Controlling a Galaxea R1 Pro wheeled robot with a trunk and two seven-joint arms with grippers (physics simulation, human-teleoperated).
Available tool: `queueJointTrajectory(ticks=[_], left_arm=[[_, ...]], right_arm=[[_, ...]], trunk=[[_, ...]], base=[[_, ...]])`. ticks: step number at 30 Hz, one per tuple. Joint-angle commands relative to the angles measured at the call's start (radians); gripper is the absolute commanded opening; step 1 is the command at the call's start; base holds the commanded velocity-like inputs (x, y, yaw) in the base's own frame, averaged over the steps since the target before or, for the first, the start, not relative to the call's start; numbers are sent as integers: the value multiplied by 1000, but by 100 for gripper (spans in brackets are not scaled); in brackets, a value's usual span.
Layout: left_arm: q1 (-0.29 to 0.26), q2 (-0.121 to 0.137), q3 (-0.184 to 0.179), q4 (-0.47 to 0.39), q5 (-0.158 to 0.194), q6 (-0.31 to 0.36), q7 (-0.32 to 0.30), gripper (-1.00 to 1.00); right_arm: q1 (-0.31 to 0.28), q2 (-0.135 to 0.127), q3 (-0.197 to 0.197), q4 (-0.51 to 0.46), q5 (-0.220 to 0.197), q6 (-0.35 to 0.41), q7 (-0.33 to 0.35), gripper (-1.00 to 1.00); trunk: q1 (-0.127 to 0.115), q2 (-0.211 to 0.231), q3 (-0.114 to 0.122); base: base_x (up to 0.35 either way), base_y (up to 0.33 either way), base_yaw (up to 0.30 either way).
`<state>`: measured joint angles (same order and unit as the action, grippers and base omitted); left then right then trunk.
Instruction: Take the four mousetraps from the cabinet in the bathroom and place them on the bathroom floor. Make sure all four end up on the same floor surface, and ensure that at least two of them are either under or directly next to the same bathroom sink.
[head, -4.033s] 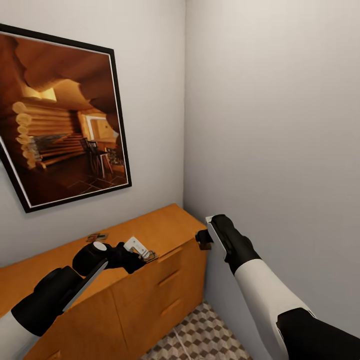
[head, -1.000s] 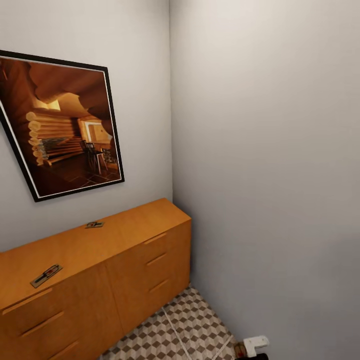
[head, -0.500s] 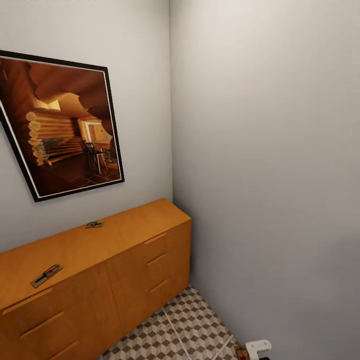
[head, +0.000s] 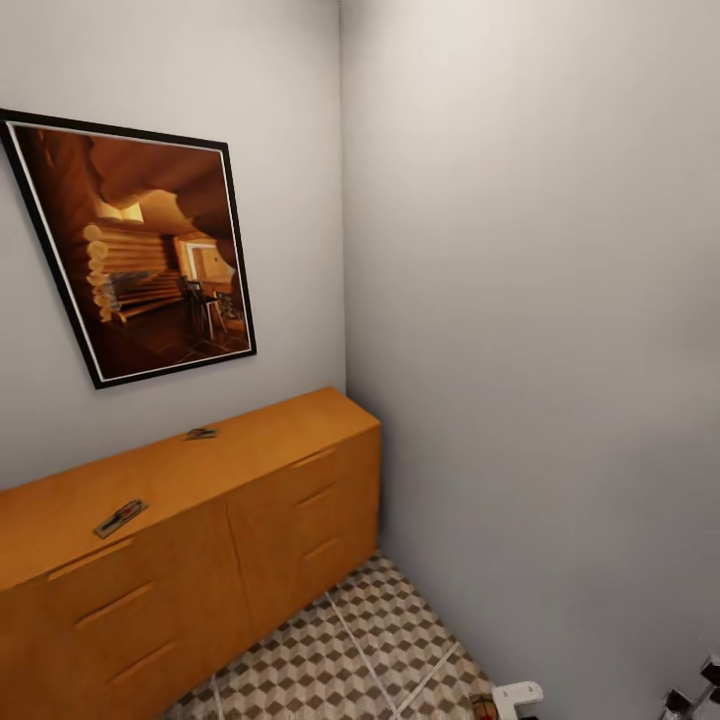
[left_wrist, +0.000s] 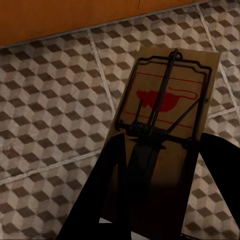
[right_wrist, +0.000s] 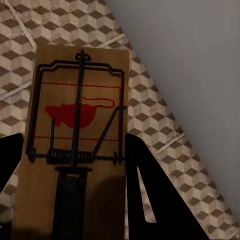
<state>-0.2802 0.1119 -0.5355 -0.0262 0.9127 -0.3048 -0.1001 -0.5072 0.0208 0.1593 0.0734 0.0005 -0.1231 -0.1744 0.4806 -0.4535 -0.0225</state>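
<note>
Left wrist view: the left end effector (left_wrist: 157, 192) is clamped on a flat brown wooden mousetrap (left_wrist: 167, 115) whose long axis runs straight out ahead of it, over the cube-patterned tiled bathroom floor (left_wrist: 50, 110) beyond, and the right end effector (right_wrist: 70, 192) grips another mousetrap (right_wrist: 77, 117) likewise.

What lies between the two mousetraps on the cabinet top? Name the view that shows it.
Nothing: in the head view, the stretch of cabinet top between the far mousetrap and the near mousetrap is bare orange-brown wood.
</note>
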Motion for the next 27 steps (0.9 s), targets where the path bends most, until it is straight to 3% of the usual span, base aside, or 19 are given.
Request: queueJointTrajectory(ticks=[1, 27], left_arm=[[-1, 0, -6, 1, 11, -2, -6, -100], [-1, -1, -6, 1, 11, -2, -6, -100]], right_arm=[[-2, 1, 6, 5, -3, -7, -2, -100], [-2, 1, 6, 5, 1, -7, -2, -100]], trunk=[[0, -2, -2], [0, -2, -2]], base=[[-337, 0, 0], [-337, 50, -33]])
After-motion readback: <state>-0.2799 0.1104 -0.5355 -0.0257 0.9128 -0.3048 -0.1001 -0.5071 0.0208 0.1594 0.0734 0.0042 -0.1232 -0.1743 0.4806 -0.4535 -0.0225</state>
